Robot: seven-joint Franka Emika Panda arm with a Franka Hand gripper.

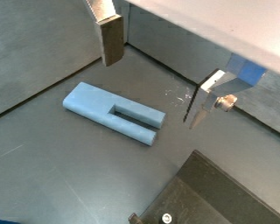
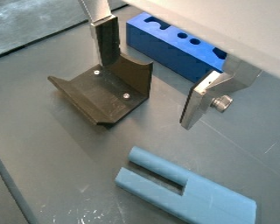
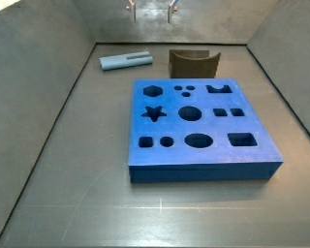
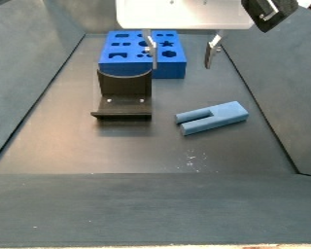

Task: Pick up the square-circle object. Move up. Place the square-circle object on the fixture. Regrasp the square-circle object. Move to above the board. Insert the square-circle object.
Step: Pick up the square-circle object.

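— Where is the square-circle object [image 1: 115, 111]?

— Flat on the grey floor [image 4: 67, 146], below me and apart from my fingers [image 1: 111, 44], near a side wall in a side view [image 3: 124, 62].

— And your fingers?

— Spread wide, holding nothing; my gripper [image 2: 154, 74] hangs high above the floor.

— The rest?

— The fixture [image 2: 105, 93] stands just beside the board [image 2: 178, 48], and the object lies apart from both.
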